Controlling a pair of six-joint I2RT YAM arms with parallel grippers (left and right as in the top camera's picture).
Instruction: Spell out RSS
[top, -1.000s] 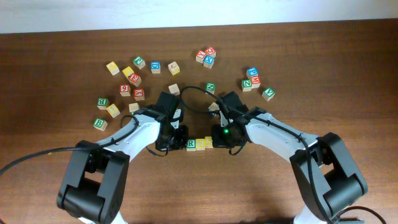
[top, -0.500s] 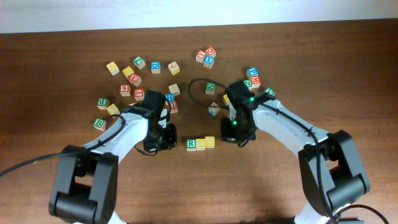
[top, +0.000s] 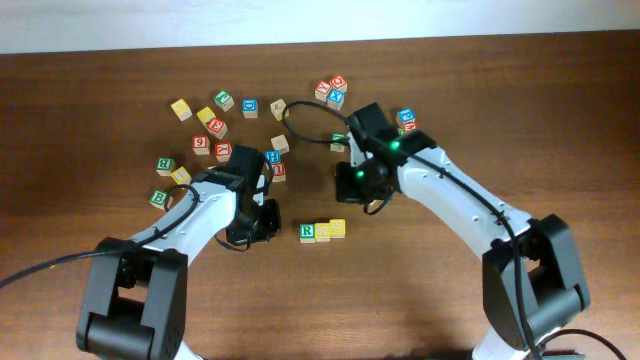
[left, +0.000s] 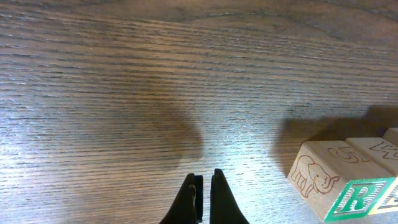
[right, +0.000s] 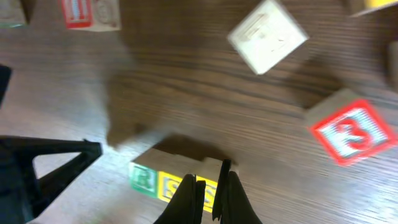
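Note:
The three cubes stand in a row at the table's middle front: the green R cube (top: 307, 232), then two yellow S cubes (top: 322, 231) (top: 337, 228). My left gripper (top: 270, 221) is shut and empty, low over the table a little left of the R. In the left wrist view the jaws (left: 204, 186) are over bare wood with the R cube (left: 354, 200) at lower right. My right gripper (top: 367, 200) is shut and empty, raised behind the row. In the right wrist view the jaws (right: 211, 186) partly cover the second S; the R cube (right: 143, 178) and first S cube (right: 171, 185) show.
Loose letter cubes lie across the far half: a green B cube (top: 160, 199) at far left, a cluster (top: 215, 125) at back left, a group (top: 332, 92) at back middle, and more by the right arm (top: 405, 118). A red cube (right: 351, 132) and a pale cube (right: 267, 36) lie near the right gripper.
Both grippers have drawn away from the cube row. The left moved left off the R. The right lifted and moved back toward the far side. The row stays put.

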